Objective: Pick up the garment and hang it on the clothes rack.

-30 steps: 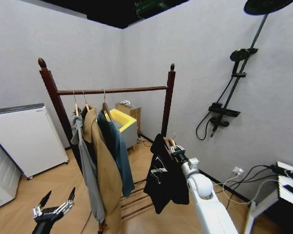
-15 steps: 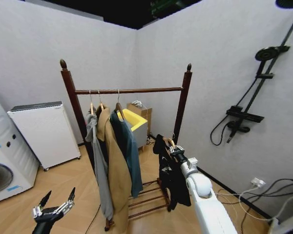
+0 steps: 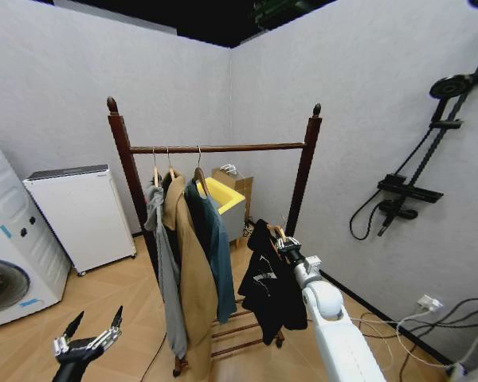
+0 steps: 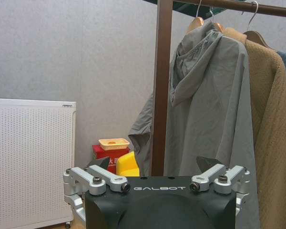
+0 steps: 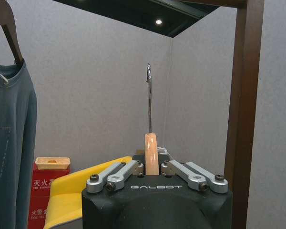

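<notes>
The garment (image 3: 267, 288), black with small white marks, hangs from a light wooden hanger (image 5: 151, 151) whose metal hook (image 5: 148, 98) points up. My right gripper (image 3: 285, 243) is shut on the hanger's neck, in front of the right upright and below the bar of the clothes rack (image 3: 223, 148). In the right wrist view the right gripper (image 5: 151, 167) clamps the hanger, with the rack's upright (image 5: 243, 109) close beside it. My left gripper (image 3: 88, 342) hangs open low on the left, holding nothing. In the left wrist view the left gripper (image 4: 155, 164) faces the rack's other upright (image 4: 161, 86).
On the rack's left half hang a grey hoodie (image 3: 163, 263), a tan coat (image 3: 187, 274) and a teal-blue shirt (image 3: 217, 247). A washing machine (image 3: 8, 255) and a white appliance (image 3: 80, 215) stand at the left. A yellow bin (image 3: 219, 199) is behind the rack, a shower fixture (image 3: 414, 187) on the right wall.
The whole picture has shifted, so the camera has moved: the rack sits farther right and the washing machine has come into view. The garment has swung in my right gripper's hold.
</notes>
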